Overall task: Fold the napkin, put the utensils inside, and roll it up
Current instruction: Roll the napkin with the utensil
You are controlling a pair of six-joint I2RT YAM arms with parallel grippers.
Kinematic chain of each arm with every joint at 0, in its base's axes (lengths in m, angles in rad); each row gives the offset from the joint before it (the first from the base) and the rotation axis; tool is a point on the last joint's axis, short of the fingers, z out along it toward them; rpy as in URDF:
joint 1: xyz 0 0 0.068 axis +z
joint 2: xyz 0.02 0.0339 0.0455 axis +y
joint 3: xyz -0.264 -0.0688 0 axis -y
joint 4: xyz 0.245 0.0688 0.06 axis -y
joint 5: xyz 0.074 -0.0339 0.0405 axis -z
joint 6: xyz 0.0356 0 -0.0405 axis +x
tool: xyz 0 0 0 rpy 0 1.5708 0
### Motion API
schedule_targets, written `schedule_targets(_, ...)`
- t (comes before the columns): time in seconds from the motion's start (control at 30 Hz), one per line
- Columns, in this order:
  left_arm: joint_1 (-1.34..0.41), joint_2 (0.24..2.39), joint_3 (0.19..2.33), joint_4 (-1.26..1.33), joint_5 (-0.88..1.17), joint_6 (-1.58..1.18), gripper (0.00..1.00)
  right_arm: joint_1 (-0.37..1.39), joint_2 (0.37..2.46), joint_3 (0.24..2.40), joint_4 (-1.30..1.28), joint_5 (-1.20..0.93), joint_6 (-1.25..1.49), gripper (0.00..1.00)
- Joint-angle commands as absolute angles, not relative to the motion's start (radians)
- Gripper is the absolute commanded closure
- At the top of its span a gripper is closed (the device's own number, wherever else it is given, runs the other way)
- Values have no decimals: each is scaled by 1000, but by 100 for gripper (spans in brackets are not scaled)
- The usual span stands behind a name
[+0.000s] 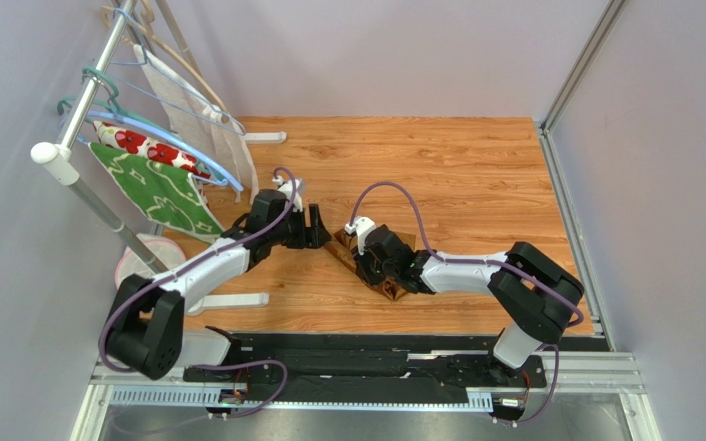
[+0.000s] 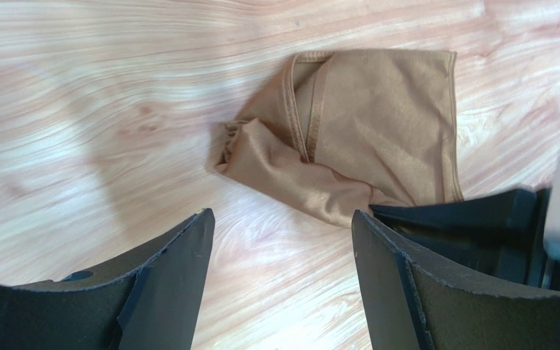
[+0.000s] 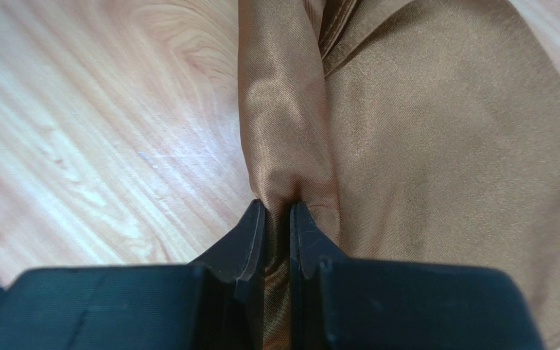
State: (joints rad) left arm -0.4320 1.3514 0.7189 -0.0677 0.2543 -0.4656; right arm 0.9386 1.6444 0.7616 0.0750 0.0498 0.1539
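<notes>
Pinching a rolled fold of the napkin [image 3: 443, 146], the right tool [image 3: 278, 211] is clamped on the cloth, w/ only fabric between its tips. The napkin lies bunched and partly folded on the wooden worktop [image 1: 458, 175], approx. mid-surface, between the two tools. The left tool [image 2: 283, 219] hovers just beside the cloth, spread wide apart and holding nothing. A green leaf cloth [image 1: 159, 188] hangs on a rack [image 1: 80, 110] at far left.

Left tool [image 2: 283, 219] spread wide, right tool [image 3: 277, 211] pinched together
</notes>
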Motion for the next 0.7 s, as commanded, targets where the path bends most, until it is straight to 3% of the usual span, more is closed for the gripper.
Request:
schedule_targets(0.0, -414, 1229, 609, -19, 175, -459, 23, 881, 1674, 675, -11, -285, 219, 100)
schedule_targets(0.23, -414, 1140, 488, 124, 182, -480, 29, 735, 1704, 640, 110, -579, 247, 100)
schedule_targets(0.67, -414, 1365, 503, 344, 262, -535, 40, 623, 1815, 615, 242, -719, 307, 100)
